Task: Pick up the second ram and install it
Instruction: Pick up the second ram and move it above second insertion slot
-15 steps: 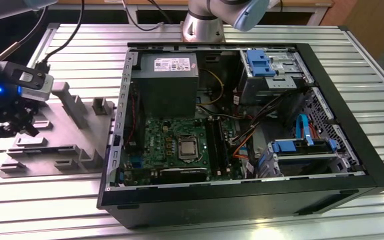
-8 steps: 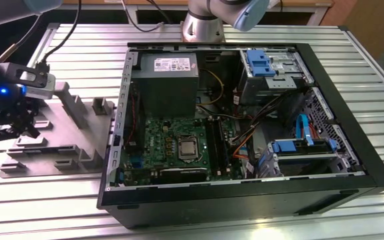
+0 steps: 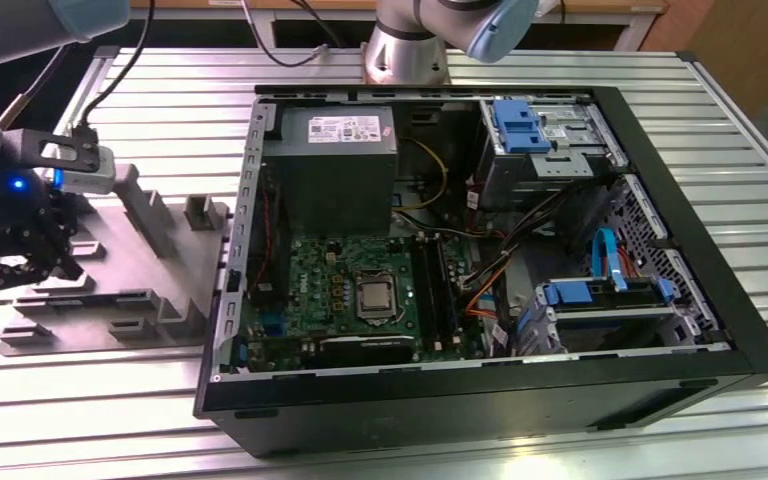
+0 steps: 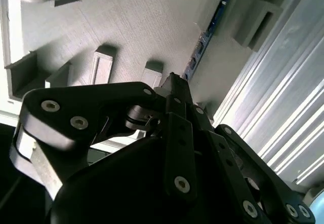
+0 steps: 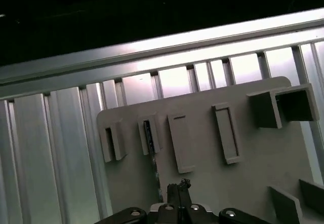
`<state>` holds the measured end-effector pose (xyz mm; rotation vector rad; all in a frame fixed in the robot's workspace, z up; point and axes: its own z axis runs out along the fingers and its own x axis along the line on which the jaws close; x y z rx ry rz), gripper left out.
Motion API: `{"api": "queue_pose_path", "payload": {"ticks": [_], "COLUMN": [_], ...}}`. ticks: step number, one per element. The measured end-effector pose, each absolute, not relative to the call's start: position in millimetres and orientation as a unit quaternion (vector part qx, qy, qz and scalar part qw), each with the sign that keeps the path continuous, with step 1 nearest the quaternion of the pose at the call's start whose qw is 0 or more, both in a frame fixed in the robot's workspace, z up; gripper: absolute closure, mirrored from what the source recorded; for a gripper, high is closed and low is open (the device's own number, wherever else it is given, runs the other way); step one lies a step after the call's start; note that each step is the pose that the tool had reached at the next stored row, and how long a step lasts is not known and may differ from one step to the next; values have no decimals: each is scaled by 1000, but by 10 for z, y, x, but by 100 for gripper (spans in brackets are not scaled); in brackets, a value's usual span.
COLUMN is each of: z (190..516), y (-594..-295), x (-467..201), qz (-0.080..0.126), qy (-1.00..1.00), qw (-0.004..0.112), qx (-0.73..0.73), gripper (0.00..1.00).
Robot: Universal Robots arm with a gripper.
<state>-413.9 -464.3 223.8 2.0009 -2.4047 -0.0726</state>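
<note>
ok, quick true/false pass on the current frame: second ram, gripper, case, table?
1. The second ram, a thin blue-green memory stick, stands on edge in the grey plastic fixture plate. True.
2. The black gripper is reaching inside the black metal computer case. False: it is over the fixture plate, to the exterior view's left of the case.
3. The case lies open, its green motherboard exposed. True.
4. The case rests on a wooden tabletop. False: it rests on a ribbed silver metal table.
</note>
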Motion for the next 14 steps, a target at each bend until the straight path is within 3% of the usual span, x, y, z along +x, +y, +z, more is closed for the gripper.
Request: {"api": "queue_pose_path", "payload": {"ticks": [14], "z": [2186], "y": [-4723], "x": [-4140], "qz": [-22], "qy": [-731], "qw": [8], "qx": [682], "gripper": [90]}}
